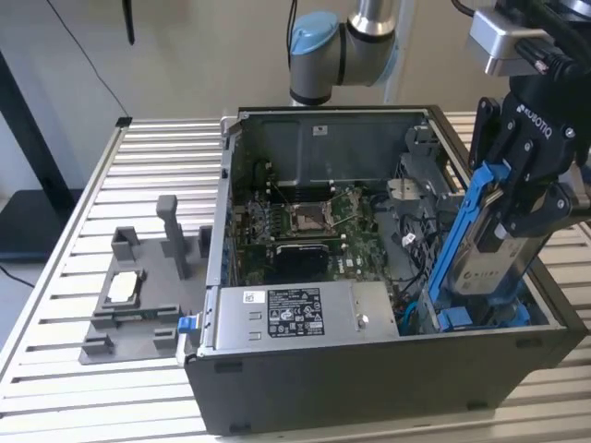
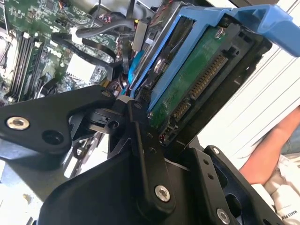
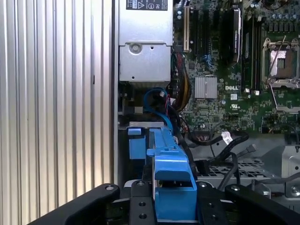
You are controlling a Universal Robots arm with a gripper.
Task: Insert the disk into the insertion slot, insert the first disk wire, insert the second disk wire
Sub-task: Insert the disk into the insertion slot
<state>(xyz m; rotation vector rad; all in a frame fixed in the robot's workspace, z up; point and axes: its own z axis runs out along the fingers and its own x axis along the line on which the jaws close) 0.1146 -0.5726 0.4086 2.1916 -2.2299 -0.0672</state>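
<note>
My gripper (image 1: 512,217) is shut on the disk (image 1: 482,269), a silver-grey drive clipped in a blue carrier (image 1: 466,226). The disk hangs tilted over the front corner of the open computer case (image 1: 369,374), on the exterior view's right. Its lower end reaches down to the blue insertion slot (image 1: 480,318). In the second wrist view the disk's green underside (image 2: 197,79) and connector sit between my black fingers (image 2: 140,136). In the first wrist view the carrier (image 3: 173,180) points at the bay, with a loose blue wire (image 3: 158,99) and a black wire (image 3: 226,137) nearby.
A grey labelled power supply box (image 1: 295,314) sits along the case's front, and the motherboard (image 1: 305,221) lies behind it. A grey fixture (image 1: 129,295) holding a chip stands on the slatted table (image 1: 55,369) at the exterior view's left. A person's arm (image 2: 272,145) is beside the case.
</note>
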